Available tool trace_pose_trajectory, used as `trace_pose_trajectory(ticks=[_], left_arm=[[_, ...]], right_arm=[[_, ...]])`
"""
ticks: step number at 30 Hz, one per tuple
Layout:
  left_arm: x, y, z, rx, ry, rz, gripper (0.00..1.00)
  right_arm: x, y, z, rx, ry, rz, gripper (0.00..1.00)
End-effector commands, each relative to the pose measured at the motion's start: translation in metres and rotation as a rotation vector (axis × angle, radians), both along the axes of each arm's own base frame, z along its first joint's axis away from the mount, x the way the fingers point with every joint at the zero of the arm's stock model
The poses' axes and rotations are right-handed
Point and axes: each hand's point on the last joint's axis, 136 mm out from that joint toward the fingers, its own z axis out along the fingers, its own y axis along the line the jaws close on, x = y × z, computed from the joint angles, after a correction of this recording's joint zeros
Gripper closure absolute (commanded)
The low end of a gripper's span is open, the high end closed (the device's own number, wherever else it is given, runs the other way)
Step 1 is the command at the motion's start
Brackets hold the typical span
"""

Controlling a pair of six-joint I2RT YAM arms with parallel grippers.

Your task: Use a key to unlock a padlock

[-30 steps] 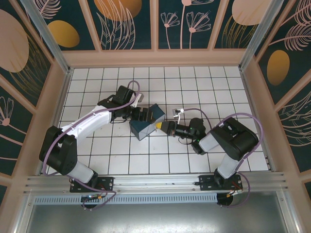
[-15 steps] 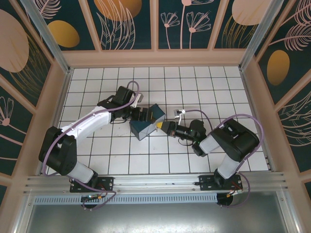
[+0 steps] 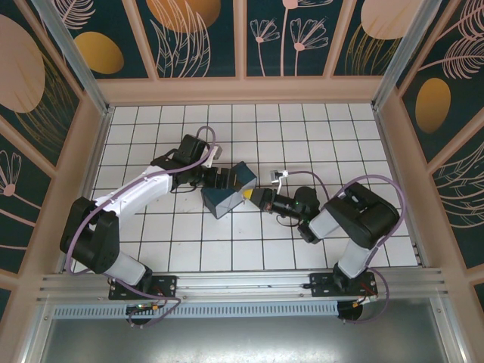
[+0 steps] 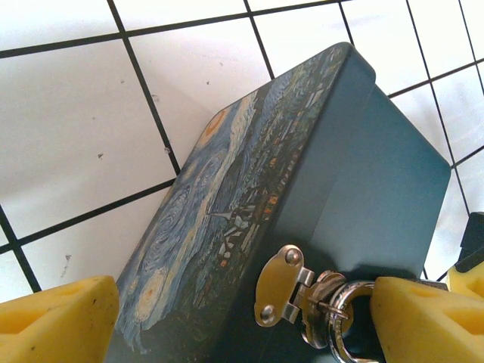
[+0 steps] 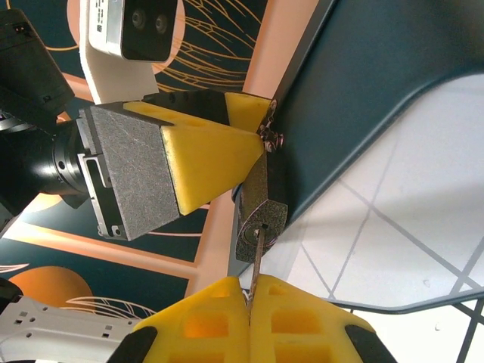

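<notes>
The right gripper [image 5: 249, 300] pinches the key [image 5: 255, 261] tight at the keyhole of the padlock [image 5: 261, 219], which hangs on the box [image 5: 363, 98] hugged by the left gripper [image 3: 221, 180], so a crooked push could bend the key.

Near the middle of the top view the box [image 3: 229, 189] lies on the counter [image 3: 151, 128], with the left claw [image 3: 221, 179] astride its upper-left end and the right claw [image 3: 257, 198] just to its right. In the right wrist view the padlock [image 5: 261, 215] hangs at the box's edge in the centre, and the key [image 5: 256, 261] runs from it straight down into the right claw at the bottom.
</notes>
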Motion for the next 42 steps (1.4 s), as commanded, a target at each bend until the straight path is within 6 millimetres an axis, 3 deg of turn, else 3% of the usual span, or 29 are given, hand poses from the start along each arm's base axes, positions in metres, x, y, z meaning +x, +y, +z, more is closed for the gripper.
trace_pose_trajectory(ticks=[1, 7, 14, 18, 26, 36, 39, 42], left_arm=[[-0.02, 0.002, -0.014, 0.015, 0.072, -0.033, 0.14], [-0.022, 0.0, -0.014, -0.006, 0.066, -0.048, 0.16], [-0.028, -0.003, -0.014, -0.033, 0.077, -0.062, 0.17], [-0.026, -0.002, -0.012, -0.036, 0.073, -0.039, 0.16], [-0.014, 0.009, -0.006, -0.077, 0.072, 0.013, 0.15], [-0.01, 0.011, -0.005, -0.079, 0.057, 0.024, 0.15], [-0.008, 0.01, -0.002, -0.087, 0.051, 0.023, 0.15], [-0.008, 0.01, -0.002, -0.088, 0.049, 0.023, 0.15]], right_arm=[[0.001, 0.008, 0.009, 0.031, -0.028, 0.018, 1.0], [0.001, 0.02, 0.015, 0.066, 0.002, 0.066, 1.0], [0.005, 0.022, 0.008, 0.046, 0.027, 0.045, 1.0], [0.008, 0.023, -0.004, -0.002, 0.062, 0.034, 0.87], [-0.001, 0.007, -0.018, -0.027, 0.109, 0.008, 0.65], [-0.004, -0.02, -0.011, -0.051, 0.083, -0.051, 0.59], [-0.005, -0.025, -0.016, -0.138, 0.057, -0.058, 0.61], [0.001, -0.022, -0.001, -0.124, 0.02, -0.072, 0.63]])
